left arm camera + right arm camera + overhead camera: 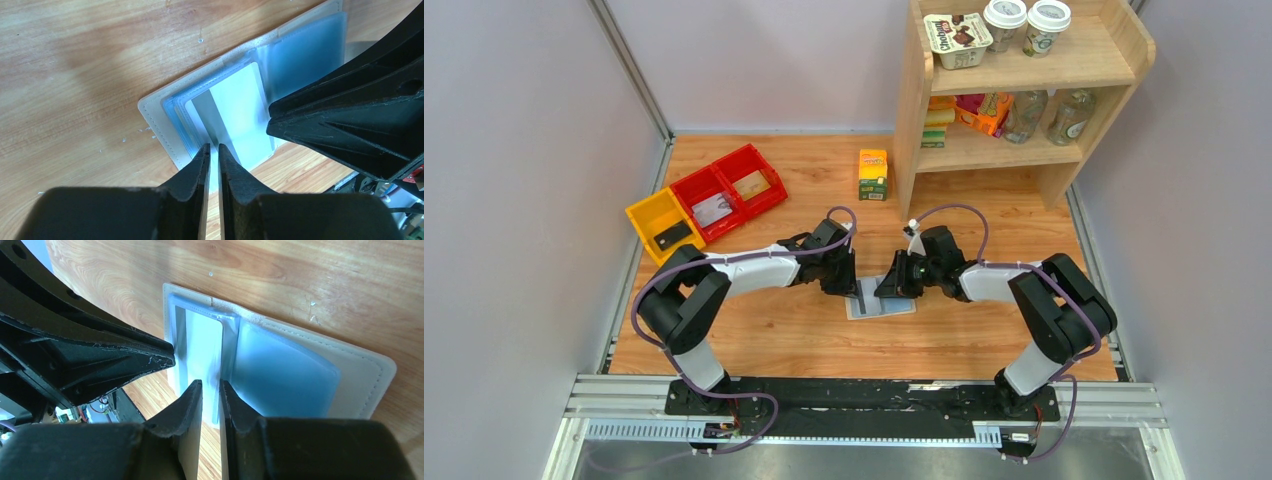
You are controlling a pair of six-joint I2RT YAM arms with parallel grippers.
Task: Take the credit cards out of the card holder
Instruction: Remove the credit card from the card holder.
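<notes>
The card holder (894,306) lies spread open on the wood, beige rim out and light blue sleeves up. One whitish credit card (240,107) with a grey stripe shows in the left-hand sleeve (202,347). My left gripper (214,146) points down at the card's near edge, its jaws a narrow slit apart with the card's edge in line with the slit. My right gripper (210,382) stands at the near end of the middle fold, jaws also a narrow slit apart. Whether either one pinches anything does not show. In the top view both grippers (852,285) (892,285) meet over the holder.
Red bins (729,190) and a yellow bin (662,222) hold small items at the back left. A small juice carton (873,174) stands behind the holder. A wooden shelf (1024,90) with cups and bottles fills the back right. Each arm's black finger crosses the other wrist view.
</notes>
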